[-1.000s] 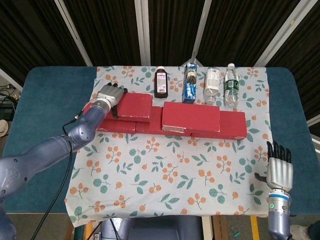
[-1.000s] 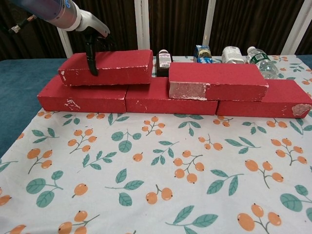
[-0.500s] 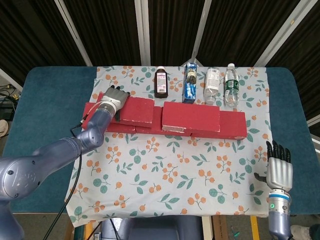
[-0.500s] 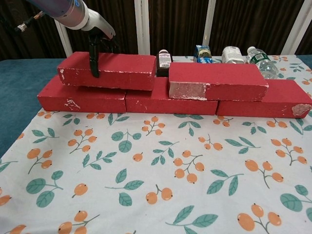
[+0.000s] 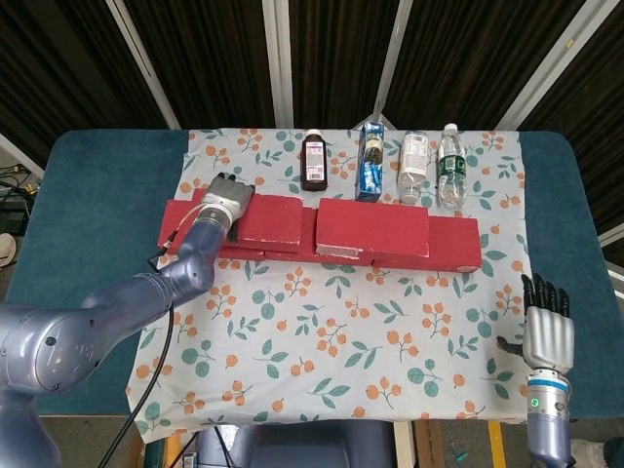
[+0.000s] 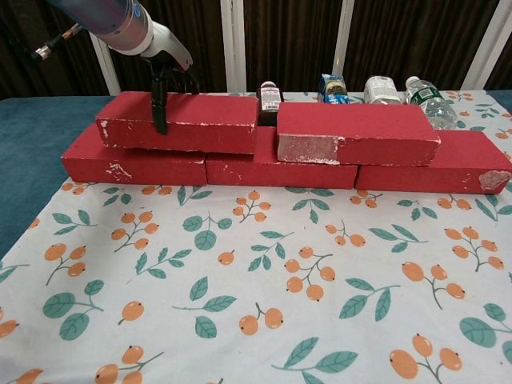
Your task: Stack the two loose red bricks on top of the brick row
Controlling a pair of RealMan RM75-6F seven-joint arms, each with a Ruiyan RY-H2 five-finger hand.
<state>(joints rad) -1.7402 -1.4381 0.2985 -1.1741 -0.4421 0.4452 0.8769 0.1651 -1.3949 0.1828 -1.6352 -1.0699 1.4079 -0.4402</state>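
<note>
The left hand (image 6: 164, 76) grips the left upper brick (image 6: 180, 122) across its width; its long axis lies along the brick row (image 6: 280, 168), its right end near the right upper brick (image 6: 356, 132). The right hand (image 5: 546, 327) hangs open, far off.

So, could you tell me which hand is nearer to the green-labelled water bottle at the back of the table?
The right hand, though only by position: it hangs open over the near right part of the table, well in front of the water bottle. The left hand grips the upper left brick far across.
</note>
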